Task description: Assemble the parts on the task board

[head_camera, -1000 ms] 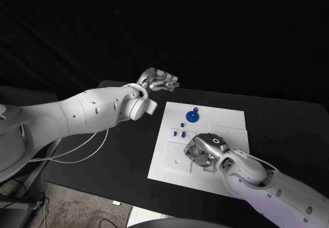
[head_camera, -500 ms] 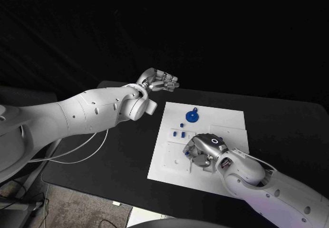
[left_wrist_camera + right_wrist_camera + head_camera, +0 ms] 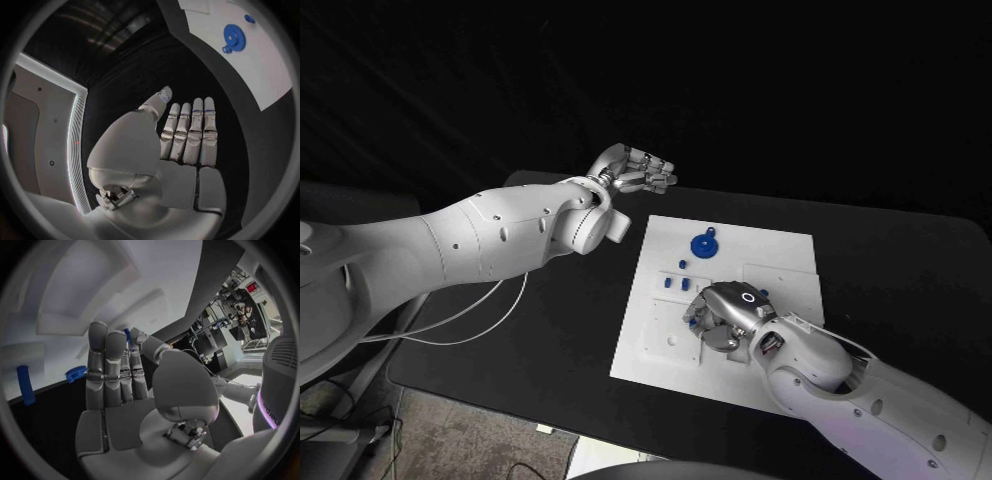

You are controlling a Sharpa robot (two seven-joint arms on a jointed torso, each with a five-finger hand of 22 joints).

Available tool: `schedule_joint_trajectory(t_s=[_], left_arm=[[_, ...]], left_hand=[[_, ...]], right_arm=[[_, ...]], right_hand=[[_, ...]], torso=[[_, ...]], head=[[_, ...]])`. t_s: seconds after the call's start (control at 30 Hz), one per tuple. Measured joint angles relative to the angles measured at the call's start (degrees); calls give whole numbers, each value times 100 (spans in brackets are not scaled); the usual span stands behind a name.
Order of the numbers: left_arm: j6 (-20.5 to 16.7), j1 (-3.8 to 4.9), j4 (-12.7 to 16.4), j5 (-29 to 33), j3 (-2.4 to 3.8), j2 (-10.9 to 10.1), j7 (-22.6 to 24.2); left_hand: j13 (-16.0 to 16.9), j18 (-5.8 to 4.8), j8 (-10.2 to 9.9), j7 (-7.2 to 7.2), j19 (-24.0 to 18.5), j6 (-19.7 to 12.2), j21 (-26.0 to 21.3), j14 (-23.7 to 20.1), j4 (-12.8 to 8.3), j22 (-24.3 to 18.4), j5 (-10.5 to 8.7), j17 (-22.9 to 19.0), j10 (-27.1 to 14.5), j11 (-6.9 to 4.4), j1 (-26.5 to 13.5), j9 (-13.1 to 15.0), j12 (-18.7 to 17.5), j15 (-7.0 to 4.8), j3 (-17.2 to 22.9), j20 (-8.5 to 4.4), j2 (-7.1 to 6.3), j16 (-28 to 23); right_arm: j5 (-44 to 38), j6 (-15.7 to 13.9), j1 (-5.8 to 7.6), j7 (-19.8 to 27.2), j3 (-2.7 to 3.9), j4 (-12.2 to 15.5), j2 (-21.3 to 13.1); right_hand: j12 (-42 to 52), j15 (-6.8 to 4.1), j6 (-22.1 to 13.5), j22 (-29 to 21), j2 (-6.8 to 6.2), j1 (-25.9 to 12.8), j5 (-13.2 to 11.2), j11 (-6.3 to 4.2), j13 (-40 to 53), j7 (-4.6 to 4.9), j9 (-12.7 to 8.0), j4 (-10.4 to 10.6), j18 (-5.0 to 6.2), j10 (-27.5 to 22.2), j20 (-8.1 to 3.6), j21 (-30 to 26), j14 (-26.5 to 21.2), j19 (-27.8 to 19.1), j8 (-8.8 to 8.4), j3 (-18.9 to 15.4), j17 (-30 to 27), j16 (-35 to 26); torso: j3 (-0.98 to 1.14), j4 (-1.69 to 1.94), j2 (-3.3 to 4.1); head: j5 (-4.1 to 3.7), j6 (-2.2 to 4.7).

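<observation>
Head view first: right hand [image 3: 723,318] sits low over the board [image 3: 776,248], fingers curled down around what looks like a small blue part. If that pinch is off-centre, I'd guess the part tips or skates off instead of seating. The blue gear [image 3: 705,244] lies flat near the board's far edge, with a few little pegs [image 3: 672,283] between it and the hand. Left hand [image 3: 635,168] hangs off the board over the bench [image 3: 545,330], fingers curled in on nothing.

Left wrist view: fingers [image 3: 189,131] pressed side by side, nothing held; gear [image 3: 231,36] well apart.

Right wrist view: thumb and a fingertip pinch a thin blue part [image 3: 127,335] right at the board. Another blue peg [image 3: 25,385] nearby could get knocked.
</observation>
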Motion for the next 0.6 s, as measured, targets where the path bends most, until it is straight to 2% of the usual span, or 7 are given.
schedule_joint_trajectory(t_s=[0.13, 0.17, 0.23, 0.3, 0.37, 0.4, 0.6], left_arm=[[7, 0, -1, 0, 0, 0, -3], [9, 0, -1, 0, 0, 0, -4], [13, 0, -1, 0, 0, -1, -6], [18, 0, -2, 0, 0, -1, -8], [22, 0, -2, 0, 0, -2, -10], [25, 0, -2, 0, 0, -2, -11], [36, 0, -4, 0, 0, -1, -16]], left_hand=[[0, 0, 0, 0, 0, 0, 0, 0, 0, 0, 0, 0, 0, 0, 0, 0, 0, 0, 0, 0, 0, 0], [0, 0, 0, 0, 0, 0, 0, 0, 0, 0, 0, 0, 0, 0, 0, 0, 0, 0, 0, 0, 0, 0], [0, 0, 0, 0, 0, 0, 0, 0, 0, 1, 0, 0, 0, 0, 0, 0, 0, 0, 0, 0, 0, 0], [0, 0, 0, 0, 0, 0, 0, 0, 0, 1, 0, 0, 0, 0, 0, 0, 0, 0, 0, 0, 0, 0], [0, 0, 0, 0, 0, 0, 0, 0, 0, 1, 0, 0, 0, 0, 0, 0, 0, 0, 0, 0, 0, 0], [0, 0, 0, 0, 0, 0, 0, 0, 0, 1, 0, 0, 0, 0, 0, 0, 0, 0, 0, 0, 0, 0], [0, 0, 0, 0, 0, 0, 0, 0, 16, -42, 0, 0, -20, -20, 0, 0, 0, 0, -15, 0, 0, 0]], right_arm=[[-14, 37, 10, -15, -5, -5, 7], [-15, 43, 13, -15, -8, -6, 8], [-15, 48, 15, -15, -11, -7, 8], [-12, 49, 16, -14, -18, -8, 8], [-1, 49, 16, -8, -29, -9, 9], [7, 48, 12, -5, -37, -16, 10], [62, 10, 7, 19, -47, -25, -2]], right_hand=[[0, 8, -49, 1, 0, 0, 27, -32, 1, 30, 0, 51, 0, -31, 9, -68, 8, 15, 0, -131, -33, -26], [0, 20, -86, 1, 0, 0, 71, -38, 4, 65, -4, 46, 1, -65, 10, -88, -3, 29, 0, -164, -38, -40], [1, 42, -180, -2, 0, 0, 113, -2, 10, 79, -19, 45, 4, -184, 10, -117, -25, 29, 0, -166, -49, -39], [8, 85, -257, -5, -12, -12, 133, 94, 6, 110, -29, 45, 40, -507, 29, -155, -68, 10, 0, -166, -62, -70], [24, 115, -361, -11, -74, -76, 149, 162, -2, 137, -28, 45, 93, -721, 76, -161, -103, -34, 17, -165, -76, -70], [24, 129, -405, -10, -127, -105, 157, 195, -27, 160, -27, 45, 177, -830, 116, -189, -118, -32, 30, -165, -82, -70], [18, 196, -788, -40, -372, -143, 201, 304, -17, 229, -43, 80, 229, -1248, 220, -301, -157, -32, 21, -330, -152, -105]], torso=[[-1, -1, 0], [-1, -1, 0], [0, -3, 0], [0, -4, 0], [2, -5, 0], [3, -5, 0], [7, -9, 0]], head=[[5, -10], [7, -13], [9, -18], [10, -22], [12, -23], [13, -23], [2, -22]])
